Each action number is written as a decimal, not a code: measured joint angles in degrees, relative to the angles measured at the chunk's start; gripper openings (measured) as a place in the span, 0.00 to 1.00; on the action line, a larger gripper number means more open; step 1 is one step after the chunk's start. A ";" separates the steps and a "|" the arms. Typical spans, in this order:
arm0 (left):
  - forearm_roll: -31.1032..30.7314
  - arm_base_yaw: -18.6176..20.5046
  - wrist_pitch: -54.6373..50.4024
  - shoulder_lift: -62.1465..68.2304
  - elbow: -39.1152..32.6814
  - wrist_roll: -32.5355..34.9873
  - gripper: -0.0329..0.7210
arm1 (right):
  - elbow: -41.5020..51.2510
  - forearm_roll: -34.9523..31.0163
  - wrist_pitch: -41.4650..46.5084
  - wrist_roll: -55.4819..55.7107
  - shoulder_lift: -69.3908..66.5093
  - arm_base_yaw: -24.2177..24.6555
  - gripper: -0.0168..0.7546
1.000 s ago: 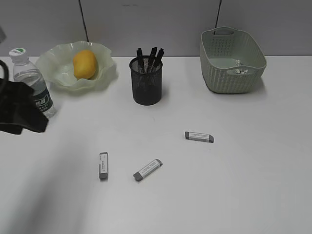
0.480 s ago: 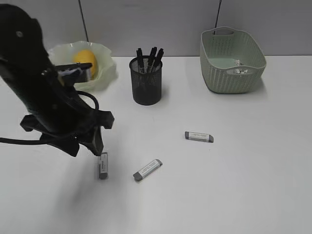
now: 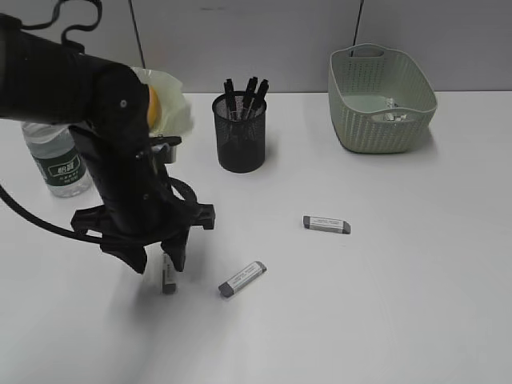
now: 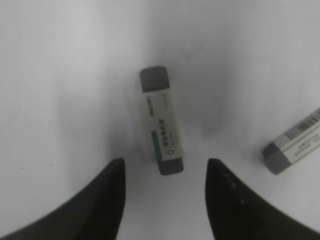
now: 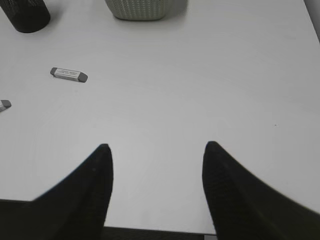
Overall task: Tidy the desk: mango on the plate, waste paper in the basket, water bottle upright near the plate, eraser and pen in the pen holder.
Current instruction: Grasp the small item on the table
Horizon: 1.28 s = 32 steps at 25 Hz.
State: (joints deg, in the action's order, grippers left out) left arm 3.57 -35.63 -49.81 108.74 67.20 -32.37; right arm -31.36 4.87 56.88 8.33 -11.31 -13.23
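Note:
My left gripper (image 3: 158, 262) hangs open just over the desk (image 3: 384, 304), its fingertips on either side of the near end of a grey-and-white eraser (image 4: 161, 120). That eraser (image 3: 169, 274) lies flat, untouched. Two more erasers (image 3: 242, 278) (image 3: 326, 225) lie to its right. Pens (image 3: 244, 96) stand in the black mesh pen holder (image 3: 241, 132). The mango (image 3: 151, 104) and green plate (image 3: 174, 108) are mostly hidden behind my left arm. The water bottle (image 3: 60, 164) stands upright at left. Waste paper (image 3: 392, 112) lies in the basket (image 3: 381, 100). My right gripper (image 5: 157, 145) is open and empty.
In the right wrist view the desk's near edge runs just below the fingertips, with an eraser (image 5: 69, 74), the pen holder (image 5: 25, 12) and the basket (image 5: 140, 9) far ahead. A grey partition wall stands behind the desk.
My left arm has swung right from the bottle and come down over the leftmost eraser. It now covers most of the plate and mango. The erasers have not moved.

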 joint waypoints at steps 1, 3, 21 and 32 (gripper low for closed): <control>0.00 0.00 0.11 0.52 0.23 -0.42 0.57 | 0.00 0.00 0.00 0.00 0.00 0.00 0.62; -0.17 0.00 0.40 1.59 0.82 -1.07 0.57 | 0.00 0.00 0.00 0.00 0.00 0.00 0.62; -4.59 0.00 3.09 7.47 3.14 -5.48 0.57 | 0.00 0.05 -0.06 -0.01 0.00 0.00 0.62; -7.92 0.00 4.94 7.53 3.14 -7.27 0.49 | 0.00 0.10 -0.16 -0.01 0.00 0.00 0.62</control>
State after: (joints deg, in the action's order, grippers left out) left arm -4.36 -35.63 -44.87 116.28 70.34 -39.64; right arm -31.36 4.97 56.71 8.33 -11.31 -13.23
